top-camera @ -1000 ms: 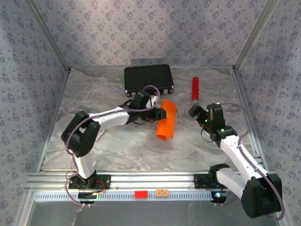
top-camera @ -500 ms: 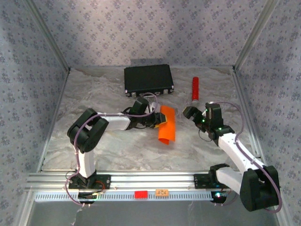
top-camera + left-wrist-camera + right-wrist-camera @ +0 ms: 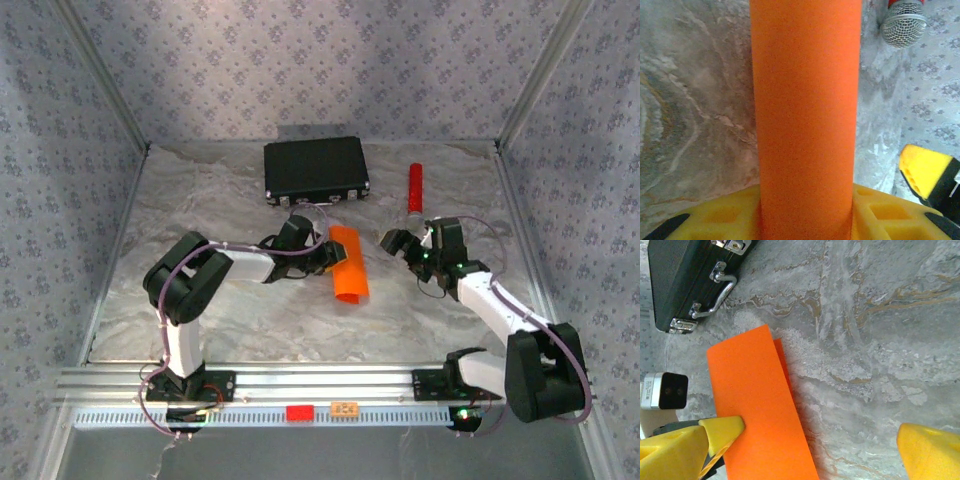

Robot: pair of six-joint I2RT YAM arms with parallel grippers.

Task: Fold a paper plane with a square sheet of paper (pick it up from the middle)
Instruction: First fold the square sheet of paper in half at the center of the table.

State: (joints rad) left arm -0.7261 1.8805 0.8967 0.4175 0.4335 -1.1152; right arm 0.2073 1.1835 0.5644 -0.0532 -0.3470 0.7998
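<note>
The square sheet of paper sits doubled over near the middle of the table, its long side running front to back. The left gripper is at the sheet's left edge, with the paper pinched between its fingers. The right gripper stands near the sheet's right side, jaws spread wide and turned toward it. The case lies behind the sheet and slightly to its left, by the table's far edge. The cylinder lies right of the case, apart from it, behind the right gripper
</note>
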